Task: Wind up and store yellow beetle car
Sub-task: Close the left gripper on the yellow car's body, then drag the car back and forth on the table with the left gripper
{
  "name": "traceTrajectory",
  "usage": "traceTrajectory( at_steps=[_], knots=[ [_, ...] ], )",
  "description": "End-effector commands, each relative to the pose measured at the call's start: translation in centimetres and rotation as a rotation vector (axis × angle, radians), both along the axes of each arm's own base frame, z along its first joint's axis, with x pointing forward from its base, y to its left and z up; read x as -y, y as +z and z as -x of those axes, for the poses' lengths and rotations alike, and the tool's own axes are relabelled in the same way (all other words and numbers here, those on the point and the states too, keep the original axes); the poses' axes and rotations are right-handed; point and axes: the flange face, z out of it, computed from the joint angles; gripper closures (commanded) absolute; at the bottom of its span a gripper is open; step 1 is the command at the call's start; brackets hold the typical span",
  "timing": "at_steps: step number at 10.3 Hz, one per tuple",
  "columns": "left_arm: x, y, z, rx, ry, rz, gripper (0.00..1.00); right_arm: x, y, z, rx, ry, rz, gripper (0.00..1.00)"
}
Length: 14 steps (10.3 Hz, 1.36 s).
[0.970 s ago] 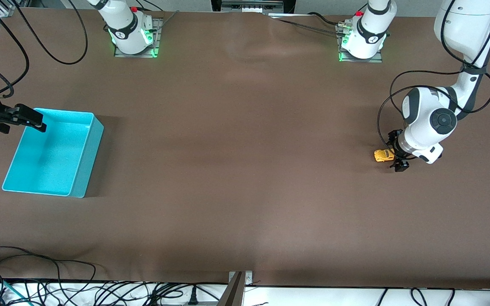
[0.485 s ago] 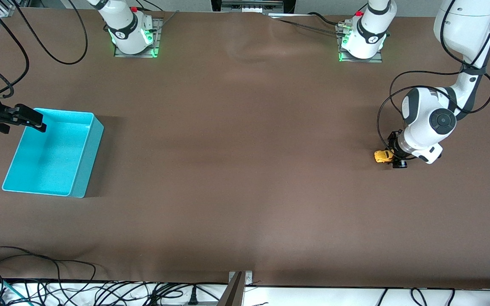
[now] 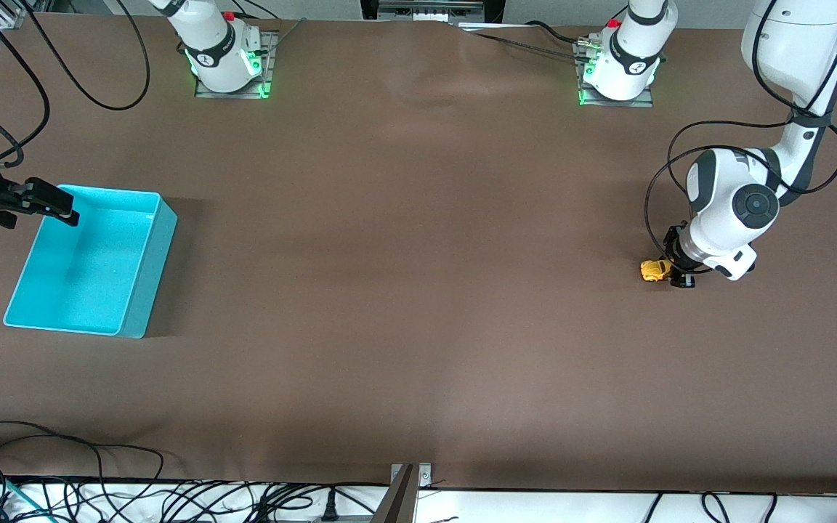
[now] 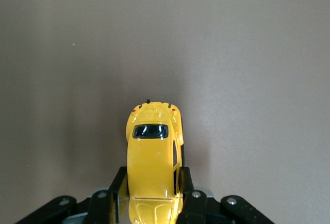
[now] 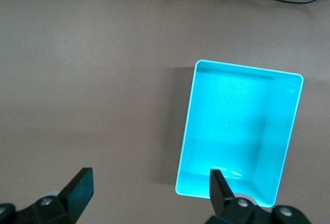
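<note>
The yellow beetle car (image 3: 654,270) stands on the brown table at the left arm's end. It fills the middle of the left wrist view (image 4: 153,162), its dark window upward. My left gripper (image 3: 678,270) is down at the table and shut on the car, one finger (image 4: 117,188) on each side of its body. The turquoise bin (image 3: 91,259) stands empty at the right arm's end and also shows in the right wrist view (image 5: 237,131). My right gripper (image 3: 35,203) is open and empty, waiting over the bin's outer rim.
Two arm bases (image 3: 226,54) with green lights stand along the table's edge farthest from the front camera. Black cables (image 3: 62,465) lie along the edge nearest the front camera. The brown table (image 3: 418,290) lies bare between bin and car.
My left gripper has sunk slightly and its fingers have drawn in onto the car's sides. The car has barely shifted. The right arm has not moved.
</note>
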Motion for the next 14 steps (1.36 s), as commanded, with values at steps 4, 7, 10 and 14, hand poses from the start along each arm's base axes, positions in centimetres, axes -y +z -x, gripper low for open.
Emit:
traceTrajectory(
  at_steps=[4,7,10,14],
  knots=[
    [8.6,1.1,0.2,-0.067,-0.052,0.016,1.00,0.1,0.6,-0.1,0.010,-0.003,-0.021,0.00],
    [9.2,-0.2,0.6,-0.088,-0.029,0.019,1.00,0.0,0.6,-0.1,0.010,-0.001,-0.021,0.00],
    [7.2,-2.8,0.7,-0.113,-0.044,-0.014,1.00,0.0,0.6,-0.1,0.010,-0.003,-0.019,0.00],
    [3.9,-3.1,-0.8,-0.103,-0.008,-0.021,1.00,0.1,0.6,-0.1,0.010,-0.004,-0.019,0.00]
  ],
)
